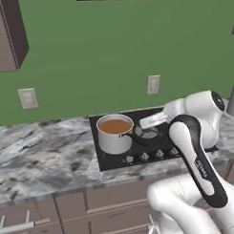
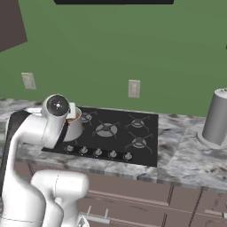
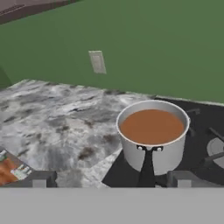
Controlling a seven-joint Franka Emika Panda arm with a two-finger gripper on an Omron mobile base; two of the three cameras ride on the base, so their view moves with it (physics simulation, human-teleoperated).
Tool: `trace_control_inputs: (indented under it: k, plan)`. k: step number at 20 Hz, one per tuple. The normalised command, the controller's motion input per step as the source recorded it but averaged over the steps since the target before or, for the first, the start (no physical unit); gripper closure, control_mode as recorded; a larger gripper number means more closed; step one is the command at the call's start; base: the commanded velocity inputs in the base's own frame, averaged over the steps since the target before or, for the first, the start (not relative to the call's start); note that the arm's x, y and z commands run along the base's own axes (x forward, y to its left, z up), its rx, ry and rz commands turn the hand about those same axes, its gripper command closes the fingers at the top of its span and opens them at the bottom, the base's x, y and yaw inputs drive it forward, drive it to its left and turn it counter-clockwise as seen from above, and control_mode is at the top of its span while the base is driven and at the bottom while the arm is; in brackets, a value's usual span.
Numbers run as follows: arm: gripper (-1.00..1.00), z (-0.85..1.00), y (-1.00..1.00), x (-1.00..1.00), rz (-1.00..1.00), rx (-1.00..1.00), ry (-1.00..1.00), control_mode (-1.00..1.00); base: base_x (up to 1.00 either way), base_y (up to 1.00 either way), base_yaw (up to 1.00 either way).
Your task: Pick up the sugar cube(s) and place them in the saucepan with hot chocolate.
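Looking along my end effector [image 3: 111,178], jaws spread and empty, I see the saucepan [image 3: 153,135] ahead, right of frame centre, handle toward me, but no sugar cube I can identify.

We see a green wall [image 1: 112,52] with pale outlets [image 1: 153,84], a dark brown upper cabinet [image 1: 6,32] far left, a grey marbled counter [image 1: 44,159] holding a black cooktop [image 2: 124,133], brown drawers [image 2: 146,199] beneath, and a grey cylinder [image 2: 217,117] far right.
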Motion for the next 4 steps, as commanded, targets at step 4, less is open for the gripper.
trace_control_inputs:
  k: [4]
  plan:
    - [-1.0,0.35,-0.32,-0.89,0.0,0.21,0.0,-1.0,0.0,0.0,0.0]
